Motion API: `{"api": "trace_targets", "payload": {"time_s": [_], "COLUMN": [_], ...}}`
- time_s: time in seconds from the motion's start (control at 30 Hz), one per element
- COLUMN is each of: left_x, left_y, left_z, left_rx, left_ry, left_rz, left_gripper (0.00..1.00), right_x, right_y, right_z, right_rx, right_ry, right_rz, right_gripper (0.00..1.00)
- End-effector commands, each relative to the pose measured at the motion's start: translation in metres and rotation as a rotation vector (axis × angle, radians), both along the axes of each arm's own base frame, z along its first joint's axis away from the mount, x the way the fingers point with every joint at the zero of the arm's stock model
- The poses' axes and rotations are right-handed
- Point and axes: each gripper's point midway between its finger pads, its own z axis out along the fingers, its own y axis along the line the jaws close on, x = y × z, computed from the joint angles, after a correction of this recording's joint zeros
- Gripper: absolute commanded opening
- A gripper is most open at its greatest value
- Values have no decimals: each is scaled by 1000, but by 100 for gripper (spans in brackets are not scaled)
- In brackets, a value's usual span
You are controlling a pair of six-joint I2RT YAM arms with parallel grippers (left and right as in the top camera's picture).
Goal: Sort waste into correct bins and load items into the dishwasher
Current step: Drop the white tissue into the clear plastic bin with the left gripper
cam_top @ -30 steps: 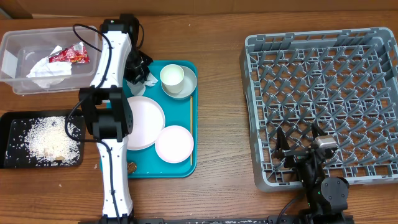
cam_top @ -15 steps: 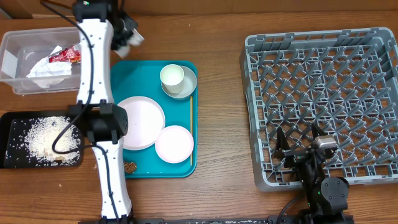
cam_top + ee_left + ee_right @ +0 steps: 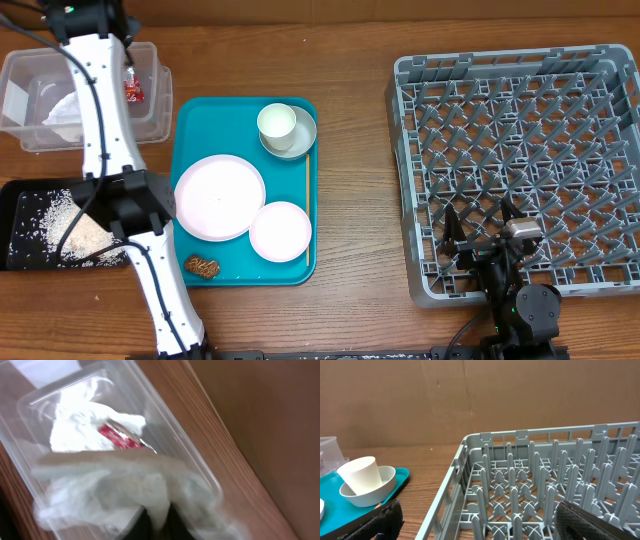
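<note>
The left wrist view shows my left gripper (image 3: pixel 157 521) shut on a crumpled white napkin (image 3: pixel 115 485), hanging over the clear tub (image 3: pixel 172 425). Inside the tub lie another napkin (image 3: pixel 82 425) and the red wrapper (image 3: pixel 120 439). From overhead, the left arm reaches to the tub (image 3: pixel 150 110) at the top left. The black tray (image 3: pixel 15 250) holds rice (image 3: pixel 75 235). The teal tray (image 3: pixel 195 125) carries a large plate (image 3: pixel 218 197), a small plate (image 3: pixel 280 231), a cup (image 3: pixel 277 122) in a bowl (image 3: pixel 303 140), and a brown food piece (image 3: pixel 202 266). My right gripper (image 3: pixel 482 222) stands open over the dish rack's (image 3: pixel 520 130) front edge.
A thin wooden stick (image 3: pixel 307 200) lies along the teal tray's right side. Bare wooden table (image 3: pixel 355 200) separates the teal tray from the rack. A brown cardboard wall (image 3: pixel 470 395) rises behind the table.
My left arm has swung from the teal tray up and left to the clear tub, carrying the napkin. The brown food piece now shows. The right arm has not moved.
</note>
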Motion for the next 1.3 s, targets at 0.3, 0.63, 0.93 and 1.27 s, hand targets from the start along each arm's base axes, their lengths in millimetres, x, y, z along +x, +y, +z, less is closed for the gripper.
{"api": "trace_targets", "payload": {"time_s": [0.3,0.63,0.93,1.27], "left_x": [-25,-69,-98,-172], "left_y": [46,21,-38,-99], "left_z": [-25,15,127,231], "left_rx": [4,-80,-93,-75], "left_ry": [108,161,-35,-250], "left_rz": [43,6,-367,-618], "left_gripper": [100,100,100,100], "right_x": [0,0,0,0], "right_y": [-1,-1,-1,-1], "right_z": [-1,-1,-1,-1], "right_rx": [-4,-4,-4,-4], "right_ry": [-8,-8,-8,-8], "right_rz": [-8,-8,-8,-8], "right_gripper": [100,100,100,100]}}
